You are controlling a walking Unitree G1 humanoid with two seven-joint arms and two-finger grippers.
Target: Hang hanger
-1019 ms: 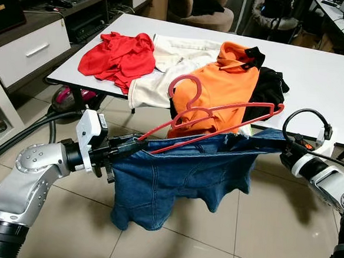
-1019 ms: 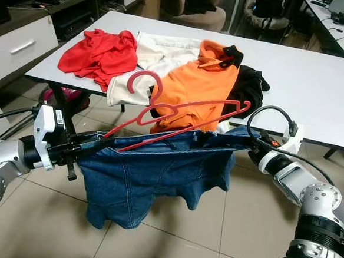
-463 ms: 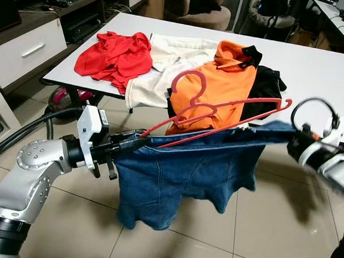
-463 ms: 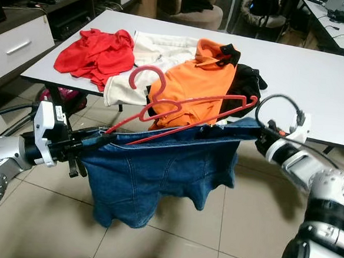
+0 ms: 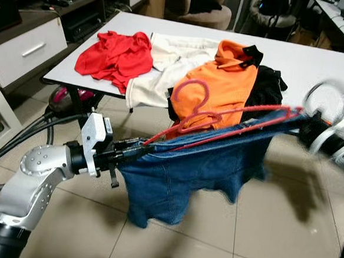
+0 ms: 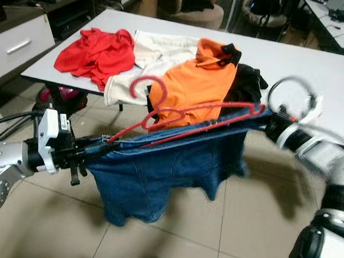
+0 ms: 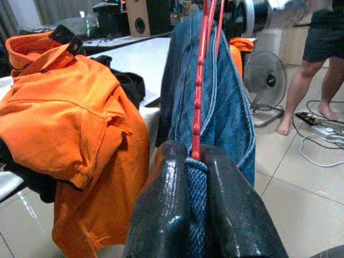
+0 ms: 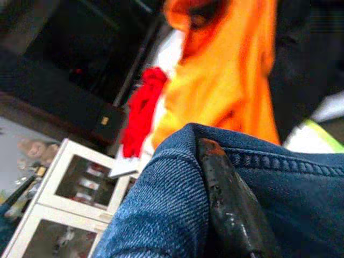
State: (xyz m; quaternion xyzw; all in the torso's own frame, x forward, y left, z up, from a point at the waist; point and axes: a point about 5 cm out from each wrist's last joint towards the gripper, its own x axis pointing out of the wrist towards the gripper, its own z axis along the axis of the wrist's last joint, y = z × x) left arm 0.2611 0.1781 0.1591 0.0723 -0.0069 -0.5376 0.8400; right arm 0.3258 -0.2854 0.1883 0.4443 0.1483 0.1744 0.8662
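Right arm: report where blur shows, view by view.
Left eye view: the right gripper end is smeared, the red hanger and jeans blur too, mostly toward the right end, while the left gripper stays sharp. Right eye view: same smear on that arm. Right wrist view: soft background, sharp denim and finger up close. Left wrist view: crisp fingers.

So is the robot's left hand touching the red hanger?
Touching. The left wrist view shows the left gripper with its two black fingers pressed together on the red hanger and the waistband of the denim shorts.

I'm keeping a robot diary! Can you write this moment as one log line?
left tool: shut on denim shorts and red hanger | right tool: holds shorts' other end | above floor
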